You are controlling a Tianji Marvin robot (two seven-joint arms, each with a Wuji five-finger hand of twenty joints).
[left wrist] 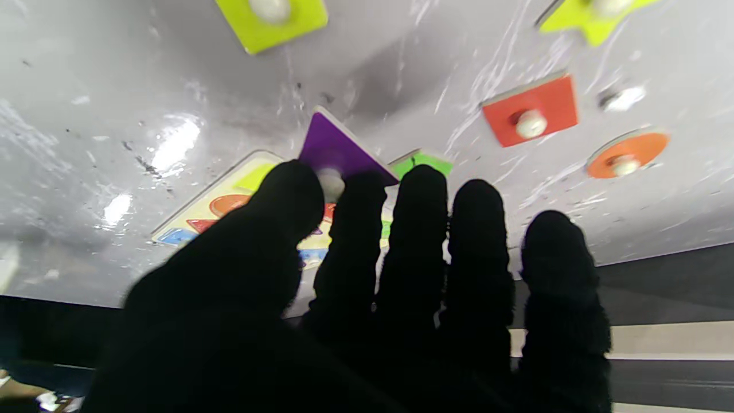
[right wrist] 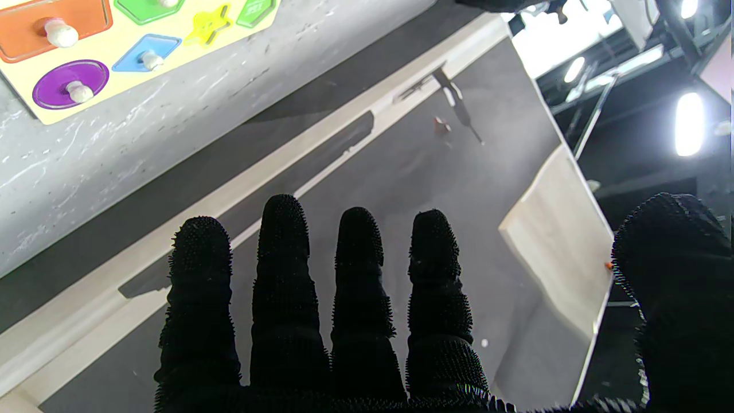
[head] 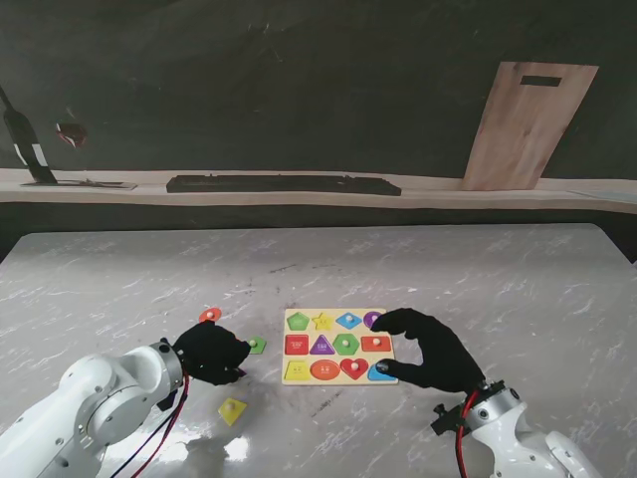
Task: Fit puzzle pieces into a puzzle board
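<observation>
The yellow puzzle board (head: 286, 334) lies in the middle of the table, with coloured shapes in its slots. My left hand (head: 211, 352) hovers just left of it. Its thumb and index finger pinch the knob of a purple triangle piece (left wrist: 338, 146), which is tilted and off the table. My right hand (head: 428, 349) arches over the board's right edge, fingers apart and holding nothing. In the right wrist view the board (right wrist: 17, 71) shows a purple circle (right wrist: 70, 83) and a blue diamond (right wrist: 146, 54) seated.
Loose pieces lie left of the board: an orange circle (head: 209, 315), a green piece (head: 257, 345) and a yellow piece (head: 232, 410). The left wrist view also shows a red square (left wrist: 530, 109) and a yellow star (left wrist: 590, 20). A wooden board (head: 528, 124) leans on the back wall.
</observation>
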